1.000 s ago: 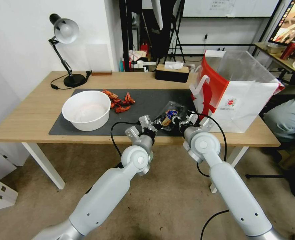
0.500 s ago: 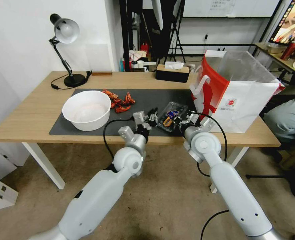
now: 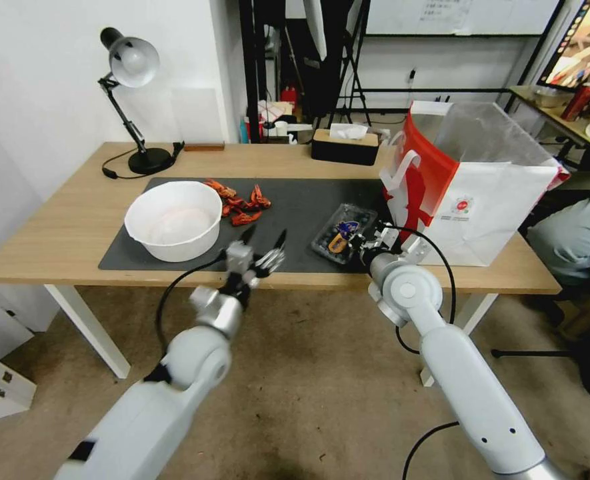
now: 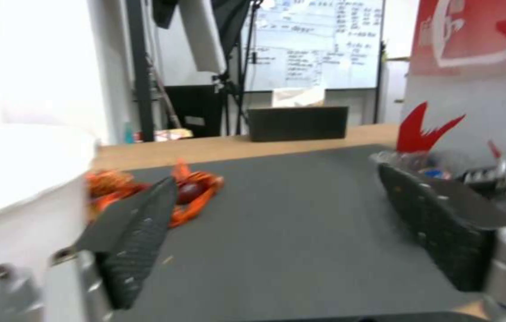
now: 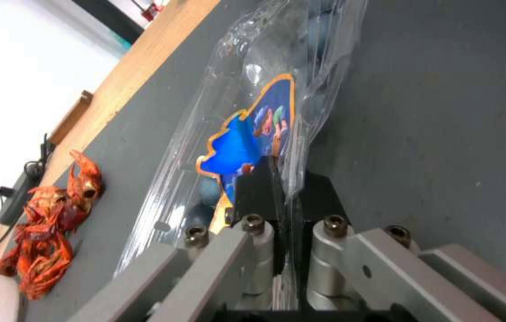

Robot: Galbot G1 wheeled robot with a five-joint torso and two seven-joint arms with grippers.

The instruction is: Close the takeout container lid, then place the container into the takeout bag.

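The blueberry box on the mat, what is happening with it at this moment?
The right hand is shut on the edge of the takeout container, which lies on the dark mat with its lid up. The left hand hangs open and empty, apart from it, near the white bowl. The takeout bag stands open beside it, waiting.

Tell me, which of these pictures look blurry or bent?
Head view: wide-angle bend, table edges curve. Left wrist view: soft blur, white bowl washed out beside the open left claw. Right wrist view: glare streaks on the takeout container pinched by the right claw.
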